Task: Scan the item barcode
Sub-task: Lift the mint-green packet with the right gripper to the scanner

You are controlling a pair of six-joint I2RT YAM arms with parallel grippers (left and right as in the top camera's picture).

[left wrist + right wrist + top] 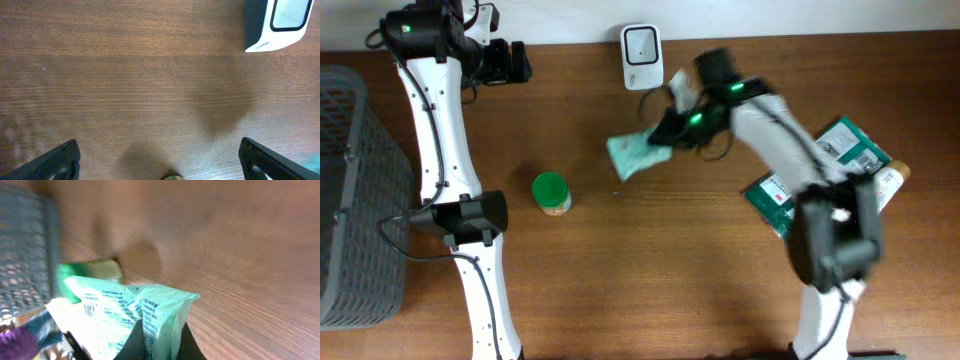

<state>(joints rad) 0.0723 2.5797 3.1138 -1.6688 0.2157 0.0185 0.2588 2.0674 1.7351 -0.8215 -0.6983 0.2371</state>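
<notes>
packet (pixel 636 155) – pale green | jar lid (pixel 549 186) – green | scanner (pixel 641 44) white | basket (pixel 350 200) grey mesh

Scanner (pixel 641 45) at back edge, pouch (pixel 632 156) before it, jar (pixel 552 193) left, basket (pixel 350 150) far left, packets (pixel 853 148) right

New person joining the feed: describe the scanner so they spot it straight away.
Look along the top edge of the wooden table in the overhead view, near its middle. The scanner stands there, just beyond the pale green packet that the right gripper holds. It is the only white box with a dark-framed window; the items nearby are green.
</notes>
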